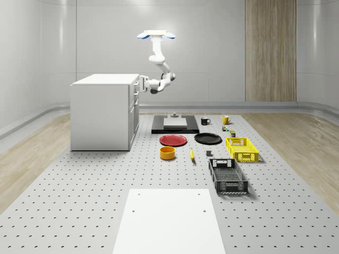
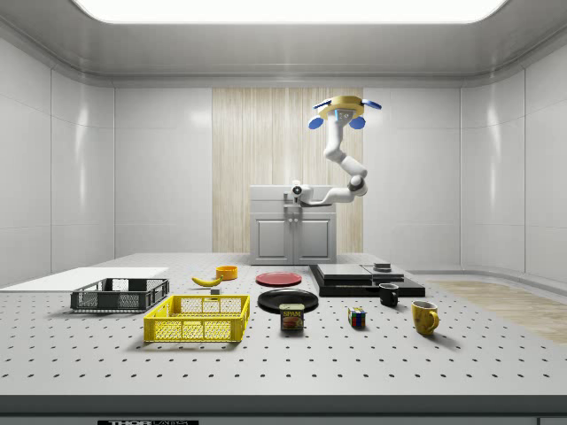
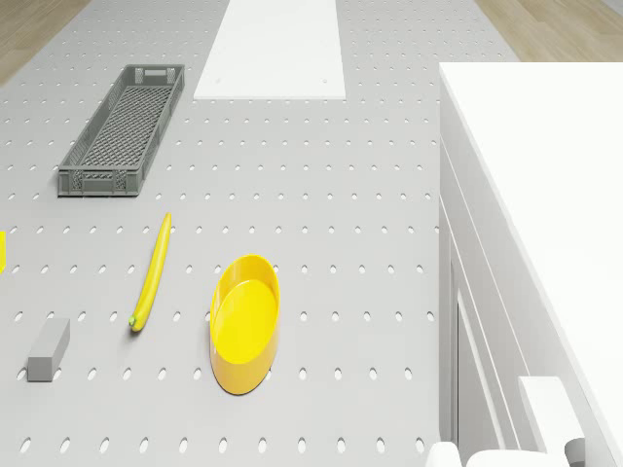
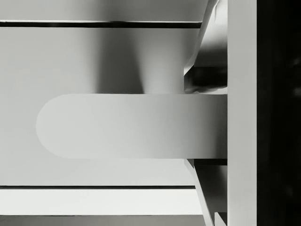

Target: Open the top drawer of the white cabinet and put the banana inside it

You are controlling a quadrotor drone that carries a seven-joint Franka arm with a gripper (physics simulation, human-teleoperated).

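Hovering in the air beside the white cabinet (image 1: 100, 112), the drone (image 1: 157, 35) hangs its arm down toward the cabinet's top drawer front, with the gripper (image 1: 142, 83) at the upper edge of that face in the whole-scene view. The banana (image 1: 192, 154) lies on the bench (image 1: 79, 201) just beside the orange bowl (image 1: 167, 153), its long axis running away from the camera.

Side view: the gripper (image 2: 297, 189) meets the cabinet front; the banana (image 2: 206, 281) lies crosswise, near the yellow crate (image 2: 197, 320).

Drone view: the banana (image 3: 153, 271) lies alongside the bowl, dark tip toward the grey block (image 3: 47, 348).

Wrist view: the drawer handle (image 4: 122, 126) lies between the jaws, one finger (image 4: 242, 113) visible; whether they have closed on it cannot be told.
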